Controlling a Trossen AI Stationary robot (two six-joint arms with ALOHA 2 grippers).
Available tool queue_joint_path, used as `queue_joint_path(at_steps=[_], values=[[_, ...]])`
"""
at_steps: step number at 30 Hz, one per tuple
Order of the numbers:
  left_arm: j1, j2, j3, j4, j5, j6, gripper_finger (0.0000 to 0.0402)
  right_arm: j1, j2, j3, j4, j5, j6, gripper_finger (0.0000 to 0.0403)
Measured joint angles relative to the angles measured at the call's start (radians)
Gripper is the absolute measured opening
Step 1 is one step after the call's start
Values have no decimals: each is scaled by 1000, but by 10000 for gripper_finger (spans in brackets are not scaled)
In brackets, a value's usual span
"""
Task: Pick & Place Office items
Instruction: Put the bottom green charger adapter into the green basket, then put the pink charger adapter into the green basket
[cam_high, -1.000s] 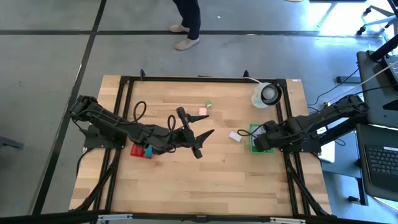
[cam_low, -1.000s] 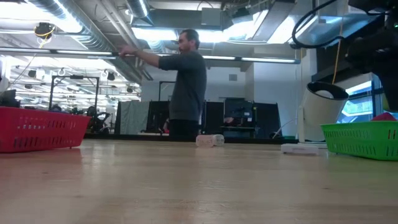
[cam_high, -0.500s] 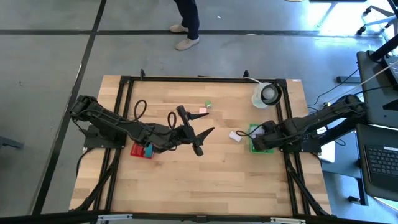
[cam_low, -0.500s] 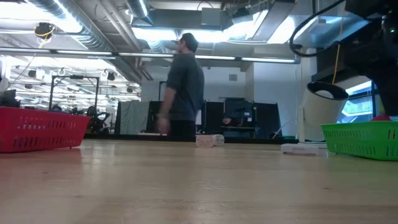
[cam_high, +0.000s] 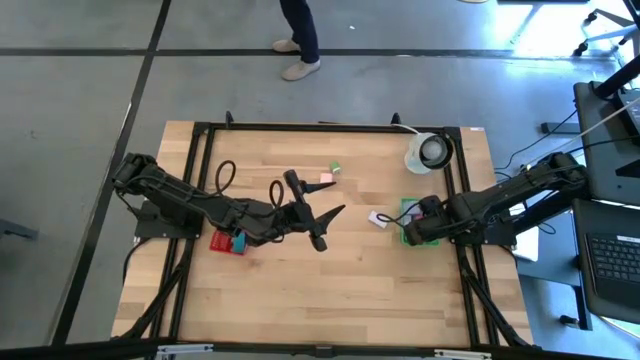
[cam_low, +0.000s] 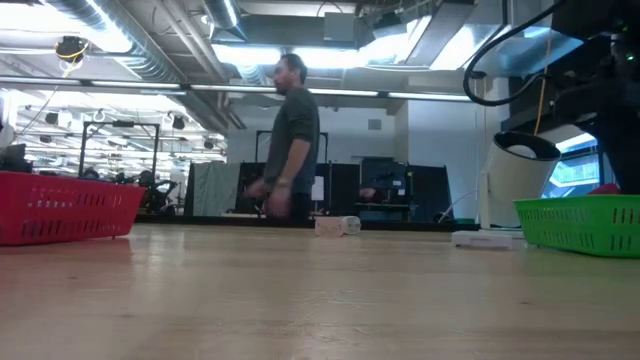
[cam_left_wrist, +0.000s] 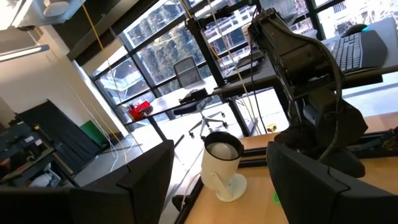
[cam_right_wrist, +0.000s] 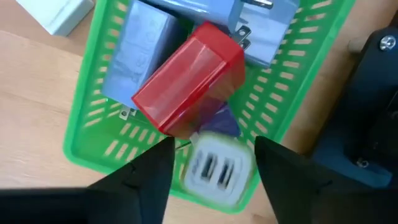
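The right gripper (cam_right_wrist: 211, 165) hangs over the green tray (cam_right_wrist: 84, 146), fingers apart around the white slotted piece lying inside among other pieces, seemingly just released; the left gripper (cam_high: 322, 226) waits mid-surface, fingers apart.

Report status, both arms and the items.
Right gripper over green tray, fingers apart, red block lying inside. Left gripper open mid-table, empty. Pink piece loose on table. Nothing in the way.

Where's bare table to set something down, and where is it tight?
Free: the wooden table's near half below both arms, and its far-left corner. Tight: the full green mesh basket under the right gripper, and the red basket beside the left arm.
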Motion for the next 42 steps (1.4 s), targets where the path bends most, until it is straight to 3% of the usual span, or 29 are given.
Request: queue_joint_path(at_steps=[6, 13, 17, 21, 30, 42], values=[[1, 0, 0, 0, -25, 0, 249, -1, -25, 60, -54, 37, -7, 257], [25, 0, 0, -17, -45, -56, 249, -19, -44, 273, -191, 263, -95, 269], [60, 0, 0, -50, -46, -157, 249, -41, -44, 357, -156, 387, -210, 270], [105, 0, 0, -124, -28, -312, 251, -73, -44, 396, -123, 447, -316, 270], [247, 0, 0, -395, 253, -599, 273, -172, -43, 399, -81, 465, -474, 270], [447, 44, 0, -636, 583, -463, 281, -333, -43, 399, 19, 482, -670, 270]])
